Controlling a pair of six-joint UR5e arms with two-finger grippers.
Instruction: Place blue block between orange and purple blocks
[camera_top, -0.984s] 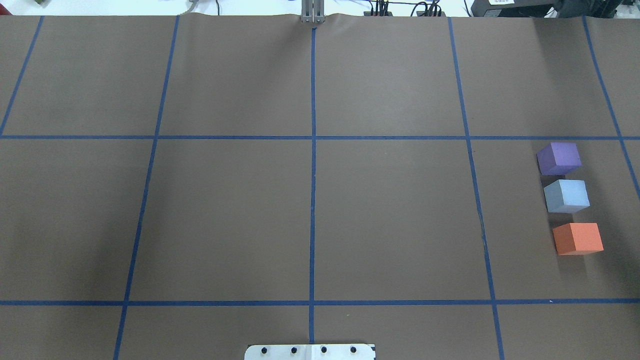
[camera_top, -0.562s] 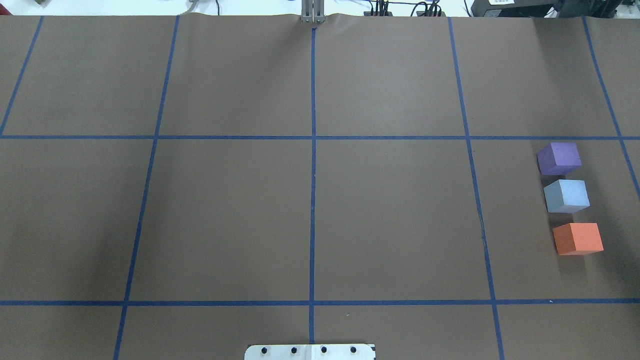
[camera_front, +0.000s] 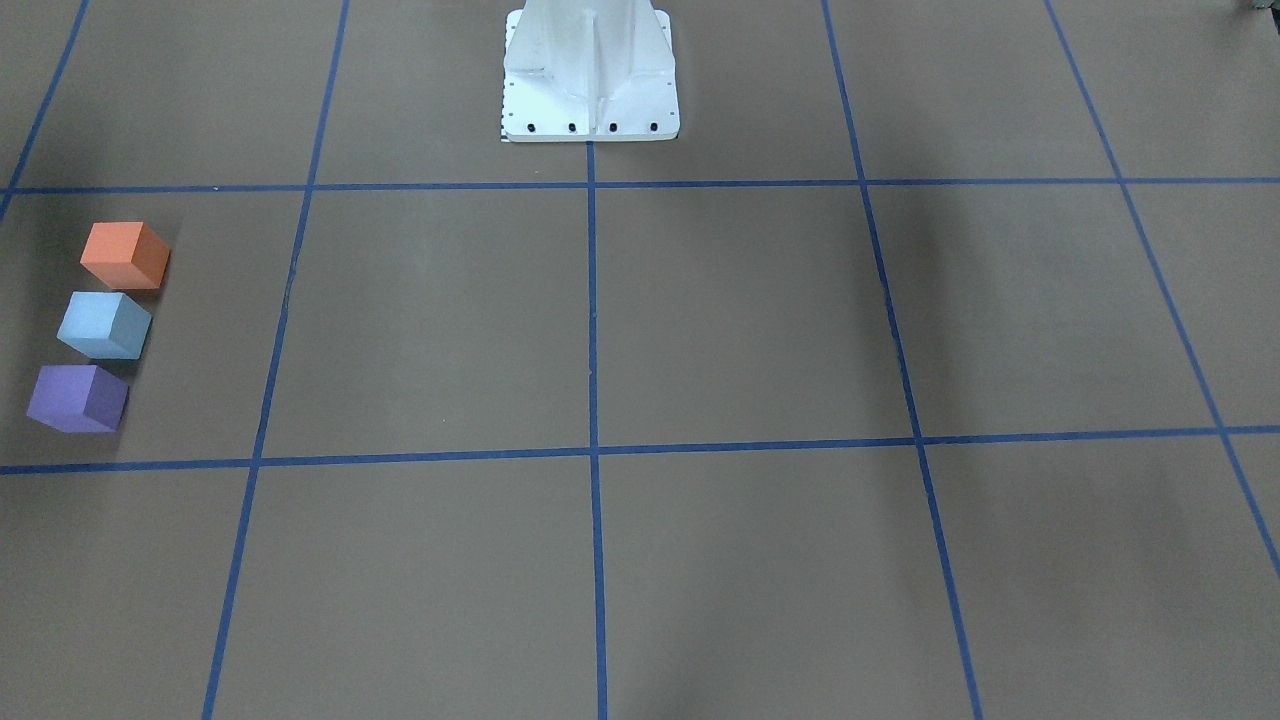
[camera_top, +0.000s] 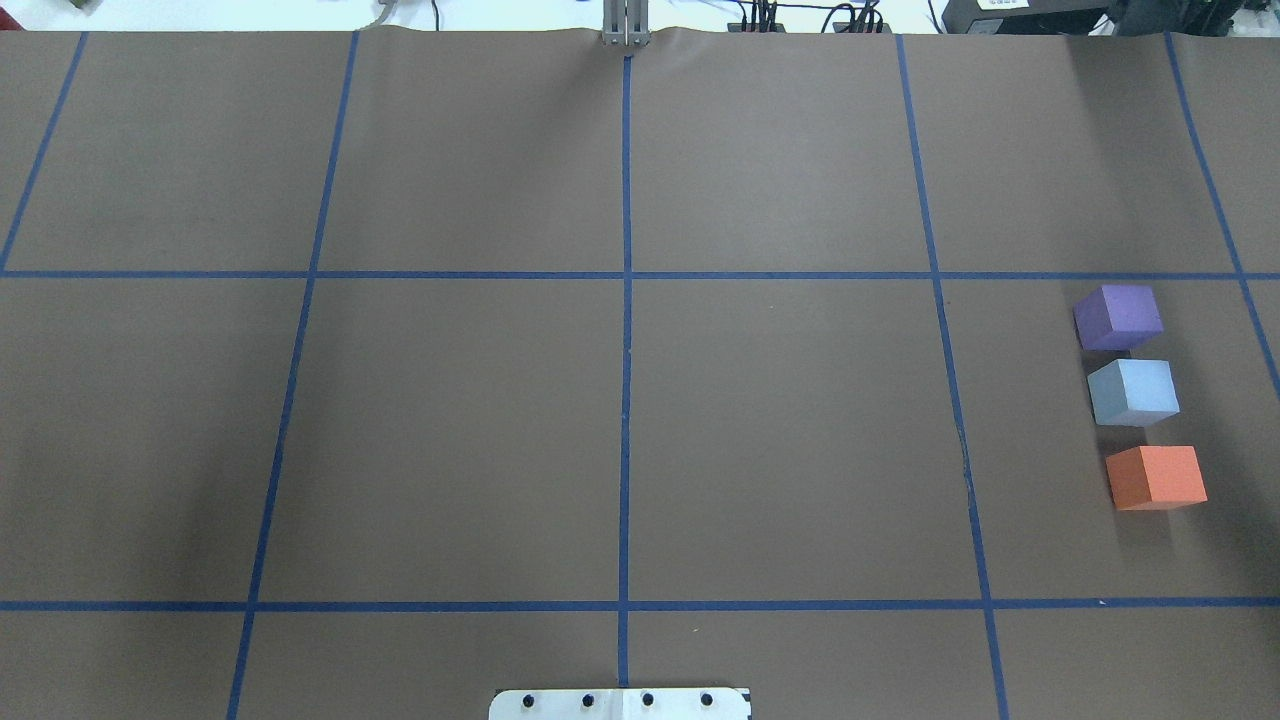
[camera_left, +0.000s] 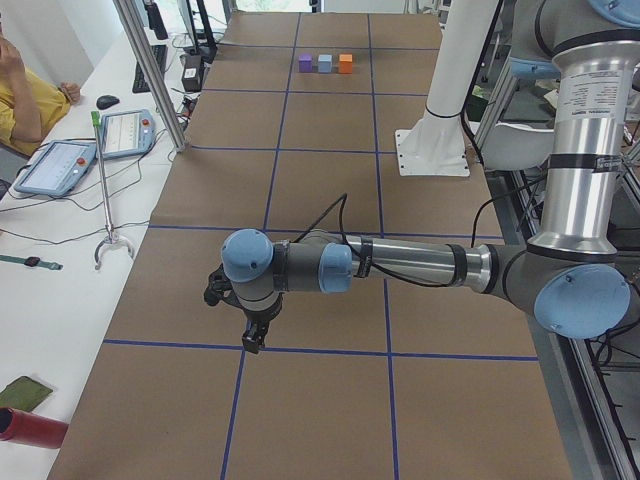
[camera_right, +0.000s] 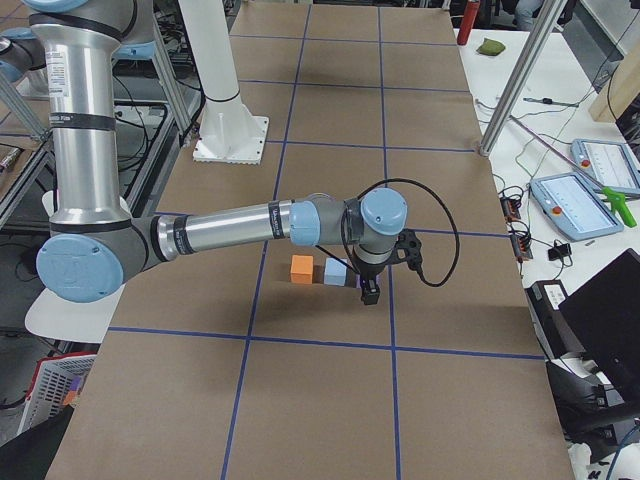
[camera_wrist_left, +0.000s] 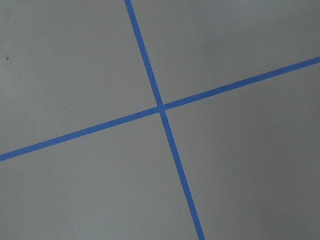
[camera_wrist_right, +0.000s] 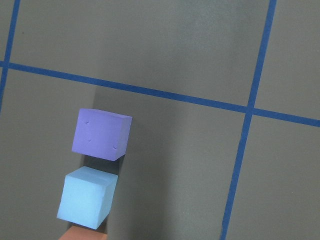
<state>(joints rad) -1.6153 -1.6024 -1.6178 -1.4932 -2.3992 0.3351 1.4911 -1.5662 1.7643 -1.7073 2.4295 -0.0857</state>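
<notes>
The blue block (camera_top: 1134, 391) sits on the brown table in a row between the purple block (camera_top: 1120, 316) and the orange block (camera_top: 1157, 477), with small gaps. The row also shows in the front view: orange (camera_front: 125, 254), blue (camera_front: 103, 324), purple (camera_front: 78, 397). The right wrist view looks down on purple (camera_wrist_right: 101, 134) and blue (camera_wrist_right: 87, 197). My right gripper (camera_right: 370, 292) hangs above the purple end of the row; I cannot tell if it is open. My left gripper (camera_left: 255, 335) hovers over bare table far from the blocks; I cannot tell its state.
The white robot base (camera_front: 590, 70) stands at the table's robot-side edge. Blue tape lines (camera_wrist_left: 160, 107) divide the table into squares. A side bench with tablets (camera_left: 60, 165) and a metal post (camera_left: 150, 70) runs along the far edge.
</notes>
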